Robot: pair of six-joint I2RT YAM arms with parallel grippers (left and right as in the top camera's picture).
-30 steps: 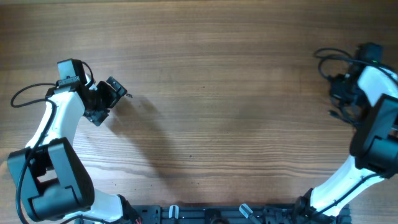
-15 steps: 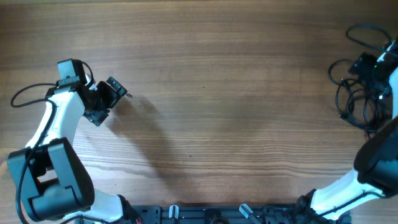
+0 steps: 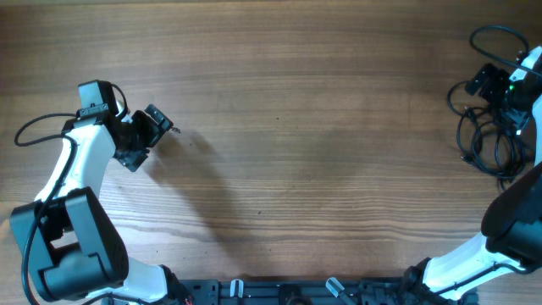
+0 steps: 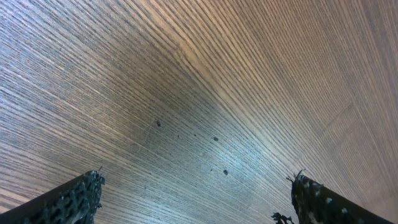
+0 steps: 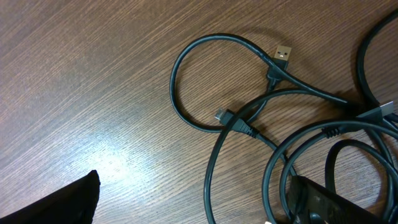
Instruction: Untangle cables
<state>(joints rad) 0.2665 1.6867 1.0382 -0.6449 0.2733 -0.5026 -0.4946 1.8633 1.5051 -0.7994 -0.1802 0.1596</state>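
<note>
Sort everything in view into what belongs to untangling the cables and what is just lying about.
Belongs to the job:
- cables, loose black loops lying on the wood at the robot's right
- right gripper, open over them
- left gripper, open over bare wood, far from them

Just there:
- table, the wooden surface
- dark specks on the wood under the left gripper

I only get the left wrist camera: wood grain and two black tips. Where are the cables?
Observer: From overhead, the cables lie in loose loops at the table's right edge, far from the left claw.
Operator: Is the other claw holding them?
Observer: No. In its wrist view the right claw stands open above them, gripping nothing.
Operator: Any plugs showing?
Observer: Yes, a flat metal plug ends one loop there, lying on the wood.
</note>
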